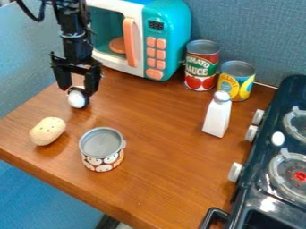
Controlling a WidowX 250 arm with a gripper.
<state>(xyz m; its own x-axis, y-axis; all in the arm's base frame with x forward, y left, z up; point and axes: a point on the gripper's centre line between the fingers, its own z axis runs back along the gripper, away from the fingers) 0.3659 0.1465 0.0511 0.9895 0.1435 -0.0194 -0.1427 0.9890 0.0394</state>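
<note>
The gripper (78, 86) hangs at the upper left, in front of the toy microwave. Its two fingers stand apart, open, over a small white rounded thing with a dark rim (77, 99). That thing is at the fingertips, close to the right one; whether they touch is unclear. A tan potato-like toy (48, 131) lies nearer the table's left edge. To its right stands a grey-topped can (103, 149) with a patterned side.
A teal and white toy microwave (170, 27) stands at the back. Right of it are a red tomato can (202, 65), a yellow can (236, 81) and a white bottle (217, 114). A dark toy stove (267, 154) borders the wooden table (161, 152) on the right.
</note>
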